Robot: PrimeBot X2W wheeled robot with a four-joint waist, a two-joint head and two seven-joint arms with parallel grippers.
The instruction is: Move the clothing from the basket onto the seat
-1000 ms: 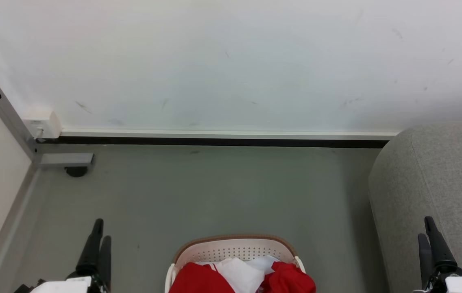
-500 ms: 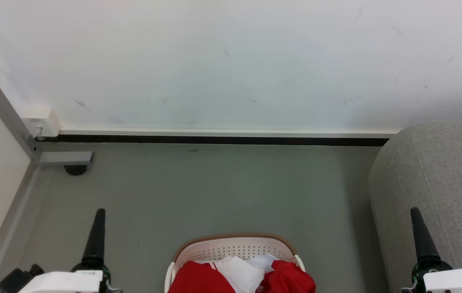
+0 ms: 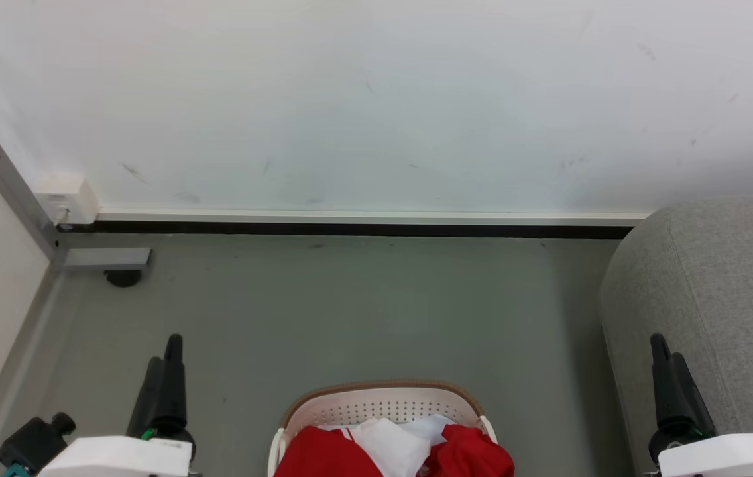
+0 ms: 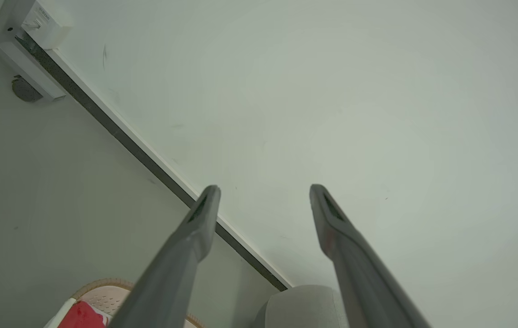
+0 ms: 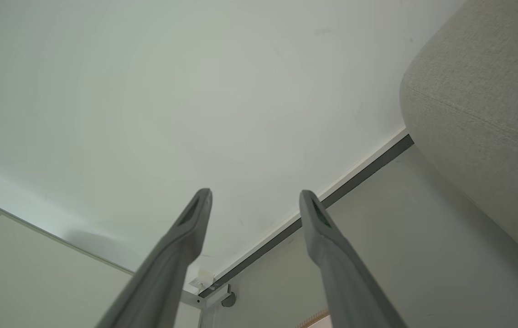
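Grey floor (image 3: 350, 311), wall (image 3: 376, 99) behind: basket (image 3: 383, 385) w/ red-white clothing (image 3: 323, 457) btwn L gripper (image 4: 263, 189) and R gripper (image 5: 255, 194), both w/ fingers apart, empty; sofa (image 3: 714, 278) at right.

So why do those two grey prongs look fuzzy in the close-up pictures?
Left wrist view: the fingers sit near the lens, so they blur; the skirting runs tilted. Right wrist view: equally soft fingers, though the sofa weave looks sharp. Head view: crisp, with even soft light, no glare, a faint shadow on the floor beside the sofa.
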